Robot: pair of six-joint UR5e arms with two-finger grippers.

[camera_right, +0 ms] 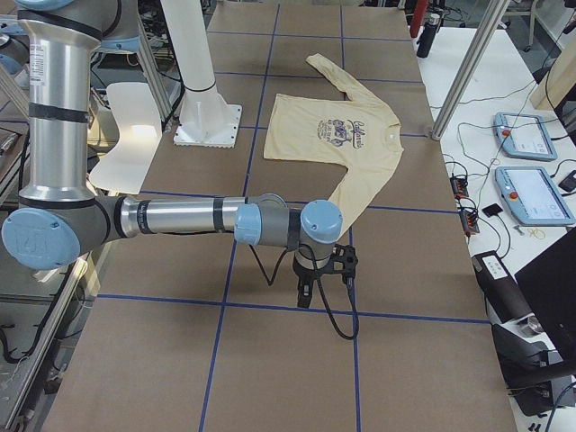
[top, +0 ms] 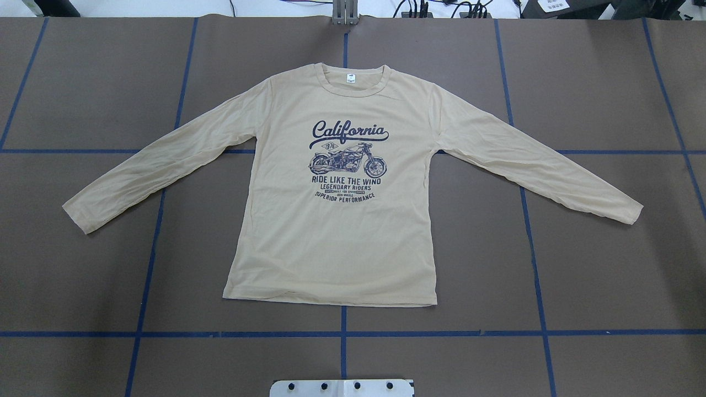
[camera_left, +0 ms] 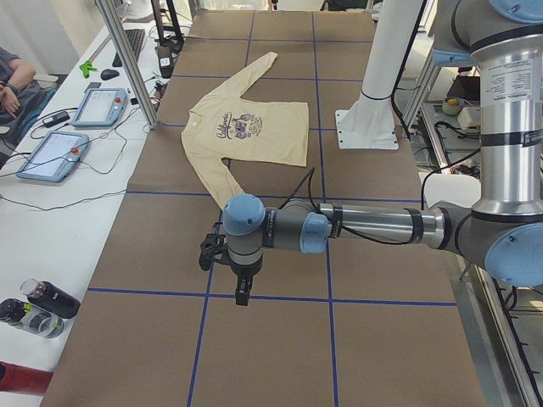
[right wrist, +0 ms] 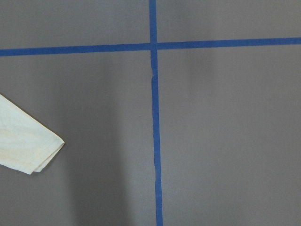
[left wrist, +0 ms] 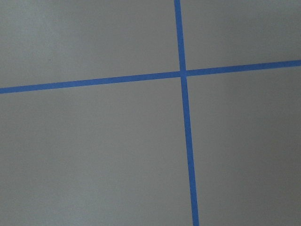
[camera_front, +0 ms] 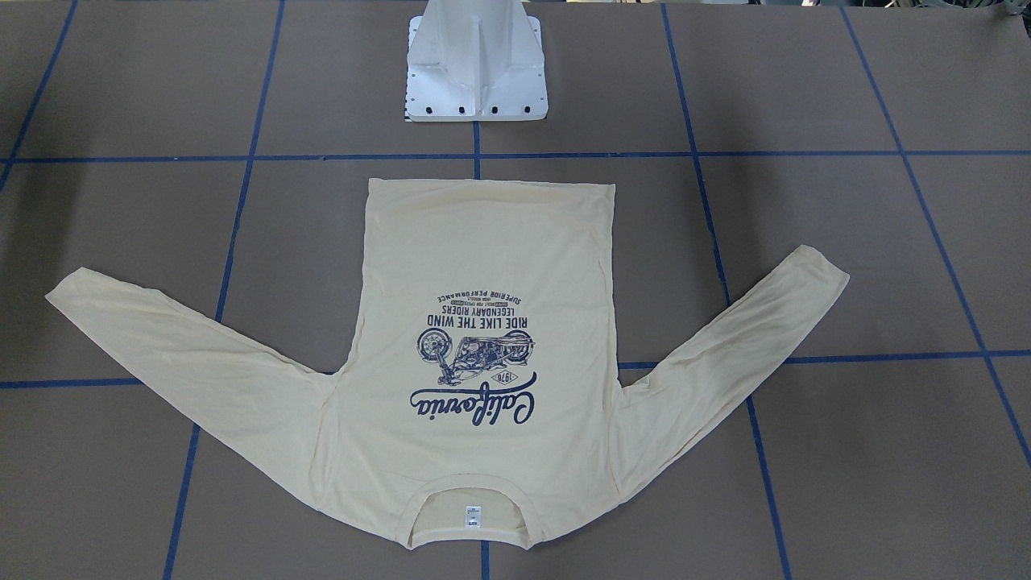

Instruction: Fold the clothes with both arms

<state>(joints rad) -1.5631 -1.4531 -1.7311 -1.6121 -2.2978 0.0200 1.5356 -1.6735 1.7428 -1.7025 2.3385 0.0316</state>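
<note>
Now T-shirt [top: 331,242] flat on table [top: 606,275], print [top: 348,160] up.

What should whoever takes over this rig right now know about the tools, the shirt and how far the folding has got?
Left tool: off the shirt, above the table; only a side view shows it, so open or shut cannot be told.
Right tool: also clear of the shirt, state cannot be told; its wrist camera sees a sleeve cuff.
T-shirt: flat, print up, both sleeves spread, collar away from the robot.
Done: no fold yet.
Left: all the folding.
</note>
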